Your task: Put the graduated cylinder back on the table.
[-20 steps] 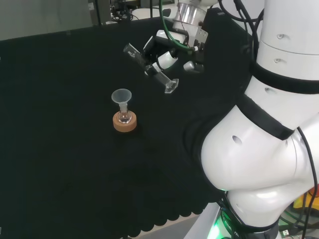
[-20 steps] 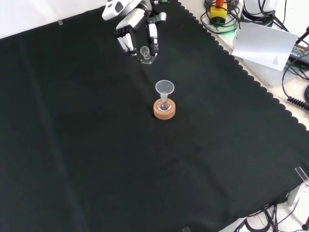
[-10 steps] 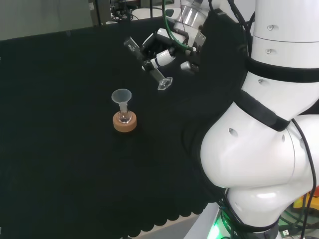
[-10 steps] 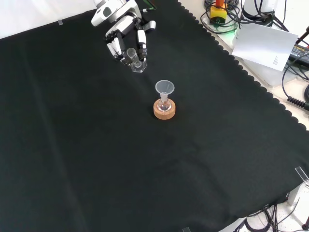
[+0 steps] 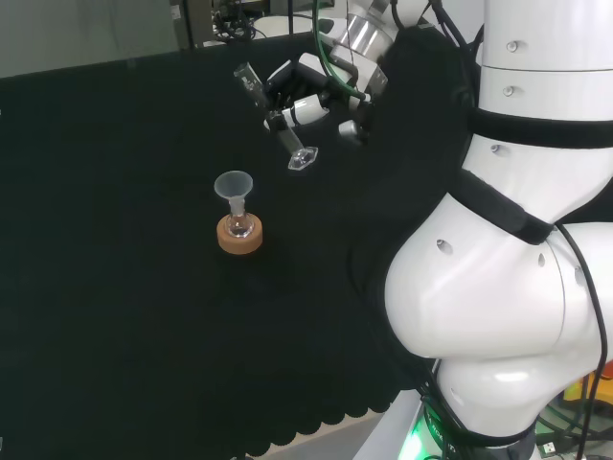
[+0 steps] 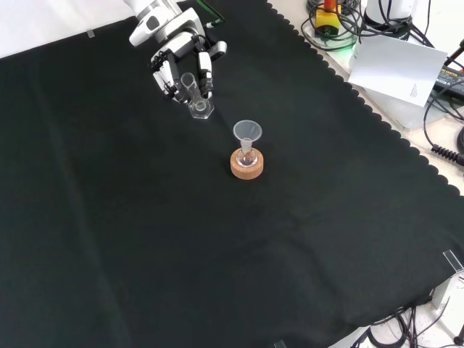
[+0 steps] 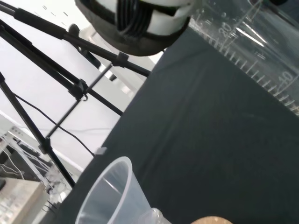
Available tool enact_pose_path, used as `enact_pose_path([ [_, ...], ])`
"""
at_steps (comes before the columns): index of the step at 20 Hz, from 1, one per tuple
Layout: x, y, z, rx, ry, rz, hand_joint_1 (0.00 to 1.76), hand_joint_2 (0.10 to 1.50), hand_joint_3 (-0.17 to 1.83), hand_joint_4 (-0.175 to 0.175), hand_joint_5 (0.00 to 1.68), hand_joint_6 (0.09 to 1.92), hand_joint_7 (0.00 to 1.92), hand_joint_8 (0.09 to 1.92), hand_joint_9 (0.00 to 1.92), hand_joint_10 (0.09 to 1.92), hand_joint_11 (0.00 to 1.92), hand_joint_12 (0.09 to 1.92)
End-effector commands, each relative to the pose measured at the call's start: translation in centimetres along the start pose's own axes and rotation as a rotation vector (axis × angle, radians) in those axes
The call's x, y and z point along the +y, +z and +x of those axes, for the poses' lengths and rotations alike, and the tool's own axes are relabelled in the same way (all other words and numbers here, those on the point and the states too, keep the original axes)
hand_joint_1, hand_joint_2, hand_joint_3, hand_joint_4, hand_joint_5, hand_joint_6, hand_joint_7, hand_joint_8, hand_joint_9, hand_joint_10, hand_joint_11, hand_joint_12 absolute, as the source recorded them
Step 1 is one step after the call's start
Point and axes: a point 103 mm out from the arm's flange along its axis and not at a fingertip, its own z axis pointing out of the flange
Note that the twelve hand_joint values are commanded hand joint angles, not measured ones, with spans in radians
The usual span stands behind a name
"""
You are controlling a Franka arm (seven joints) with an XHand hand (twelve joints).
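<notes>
My hand (image 5: 308, 94) (image 6: 176, 61) is curled round a clear graduated cylinder (image 5: 278, 123) (image 6: 194, 94), held in the air and tilted, its foot pointing down toward the cloth and its mouth up to the left in the head view. In the wrist view the cylinder's marked wall (image 7: 254, 51) passes close by under a finger (image 7: 135, 23). A small flask with a clear funnel (image 5: 234, 186) (image 6: 247, 133) (image 7: 112, 196) in it sits on a cork ring (image 5: 239, 236) (image 6: 246, 164), below and left of the hand in the head view.
Black cloth (image 6: 217, 239) covers the bench. The arm's white links (image 5: 517, 240) stand at the head view's right. Off the cloth's scalloped edge in the front view lie cables and a sheet of paper (image 6: 399, 69). Tripod legs (image 7: 70, 84) stand beyond the cloth.
The hand has carried the cylinder farther off in the head view, leftward in the front view, and turned it more upright, its foot swinging down.
</notes>
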Motion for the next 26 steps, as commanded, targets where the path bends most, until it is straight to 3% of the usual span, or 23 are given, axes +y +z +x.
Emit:
enact_pose_path([
  [1,0.8,1.8,-0.5,0.061,-0.05,-0.074,1.19,1.09,-0.17,-0.115,1.23,0.63,1.67,0.34,1.84,0.09,1.35,0.57],
  [9,1.7,3.2,-1.0,0.104,-0.127,-0.157,1.19,1.09,-0.17,-0.128,1.23,0.63,1.66,0.33,1.83,0.09,1.33,0.58],
  [15,1.8,4.0,-1.6,0.131,-0.178,-0.177,1.19,1.09,-0.17,-0.131,1.23,0.63,1.66,0.32,1.83,0.09,1.33,0.59],
  [21,2.4,5.0,-2.4,0.146,-0.199,-0.184,1.19,1.09,-0.17,-0.135,1.23,0.63,1.66,0.32,1.83,0.09,1.32,0.59],
  [26,2.5,5.7,-3.8,0.15,-0.187,-0.19,1.19,1.09,-0.17,-0.136,1.23,0.63,1.66,0.32,1.82,0.09,1.32,0.6],
])
